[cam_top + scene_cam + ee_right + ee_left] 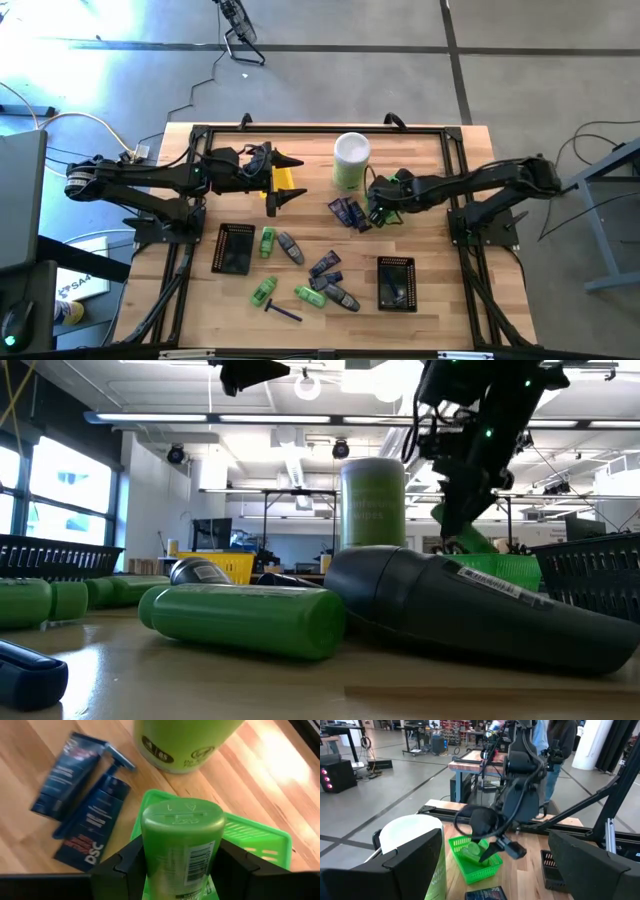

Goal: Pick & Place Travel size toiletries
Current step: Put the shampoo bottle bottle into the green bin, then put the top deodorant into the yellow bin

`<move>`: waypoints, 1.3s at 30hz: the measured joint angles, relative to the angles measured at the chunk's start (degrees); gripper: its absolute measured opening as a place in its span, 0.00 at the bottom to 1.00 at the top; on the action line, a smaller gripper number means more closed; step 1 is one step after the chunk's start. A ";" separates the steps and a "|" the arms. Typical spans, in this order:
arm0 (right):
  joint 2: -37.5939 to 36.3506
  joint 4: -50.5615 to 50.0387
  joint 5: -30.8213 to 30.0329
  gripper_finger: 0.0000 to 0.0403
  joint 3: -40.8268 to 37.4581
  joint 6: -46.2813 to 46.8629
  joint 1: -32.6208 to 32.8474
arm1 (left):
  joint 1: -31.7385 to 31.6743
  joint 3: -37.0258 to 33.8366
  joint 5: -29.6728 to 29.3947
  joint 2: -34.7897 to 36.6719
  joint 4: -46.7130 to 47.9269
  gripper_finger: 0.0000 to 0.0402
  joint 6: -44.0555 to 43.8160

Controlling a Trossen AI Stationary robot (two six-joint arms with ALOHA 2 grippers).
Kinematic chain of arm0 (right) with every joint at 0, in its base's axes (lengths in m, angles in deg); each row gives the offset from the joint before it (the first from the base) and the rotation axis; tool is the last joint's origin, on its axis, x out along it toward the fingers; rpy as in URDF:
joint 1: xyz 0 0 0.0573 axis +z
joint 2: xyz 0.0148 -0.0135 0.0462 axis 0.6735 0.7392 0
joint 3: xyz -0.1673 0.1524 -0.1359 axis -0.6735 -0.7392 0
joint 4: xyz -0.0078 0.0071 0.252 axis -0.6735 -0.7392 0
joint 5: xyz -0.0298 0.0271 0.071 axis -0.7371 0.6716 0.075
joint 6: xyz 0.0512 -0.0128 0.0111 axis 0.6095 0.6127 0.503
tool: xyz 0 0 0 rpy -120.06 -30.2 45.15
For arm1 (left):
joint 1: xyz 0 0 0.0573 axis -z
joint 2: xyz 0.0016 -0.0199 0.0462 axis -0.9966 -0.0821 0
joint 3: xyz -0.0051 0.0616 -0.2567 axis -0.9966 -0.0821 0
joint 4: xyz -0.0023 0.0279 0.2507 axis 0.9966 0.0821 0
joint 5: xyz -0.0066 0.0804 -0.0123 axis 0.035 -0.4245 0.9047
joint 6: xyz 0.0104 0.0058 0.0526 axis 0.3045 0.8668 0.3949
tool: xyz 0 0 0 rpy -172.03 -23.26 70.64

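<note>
In the high view the right gripper [384, 203] hangs right of centre over a green mesh tray [392, 212], the left gripper [292, 180] waiting spread wide at upper left; in the low view green bottles [245, 619] lie in the foreground. In the right wrist view, lower centre, the fingers clamp a green mini bottle [181, 847] across its body above the tray; it looks light, stiff and slick, best held mid-body.

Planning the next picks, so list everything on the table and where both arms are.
canister: one, pale green with white lid, far middle
black trays: two, near left and near right
yellow tray: one, below left gripper
green tray: one, below right gripper
green bottles: at least three loose, near middle; one held
navy packets: several, beside canister and near middle
grey ovals: two, near middle
blue razors: two, near edge and beside canister
left gripper: open, over yellow tray
right gripper: shut on a green bottle, over green tray
</note>
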 joint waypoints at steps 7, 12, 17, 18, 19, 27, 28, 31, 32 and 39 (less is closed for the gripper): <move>3.81 0.00 -0.30 0.44 0.00 0.00 0.00 | 0.00 0.00 0.02 0.00 0.81 0.90 -0.15; 4.03 0.06 -0.35 0.51 0.00 0.00 0.00 | 0.02 0.00 0.02 -0.02 1.18 0.90 -0.17; 3.70 0.02 -0.33 0.58 0.00 -0.85 0.00 | 0.00 0.00 0.03 -0.02 1.18 0.90 -0.17; 3.50 0.03 -0.33 0.59 0.02 -1.44 0.00 | 0.01 0.00 0.04 -0.02 1.18 0.90 -0.17; 3.29 -0.22 -0.29 0.58 0.24 -1.76 0.00 | 0.00 0.00 0.02 -0.02 1.18 0.90 -0.17; -3.46 0.26 0.13 0.43 3.17 -3.38 0.02 | 0.00 0.00 0.04 -0.02 1.17 0.90 -0.17; -4.69 1.18 0.36 0.40 3.35 -3.59 0.02 | 0.00 0.00 0.04 -0.02 1.18 0.90 -0.17; -8.08 5.59 2.15 0.35 3.56 -4.54 0.02 | 0.01 0.00 0.06 -0.02 1.18 0.90 -0.17; -9.24 7.03 3.05 0.33 3.56 -4.63 0.02 | 0.00 0.00 0.07 -0.02 1.20 0.90 -0.17; -13.37 19.46 9.44 0.27 3.62 -7.75 0.04 | 0.00 0.00 0.07 -0.02 1.20 0.90 -0.17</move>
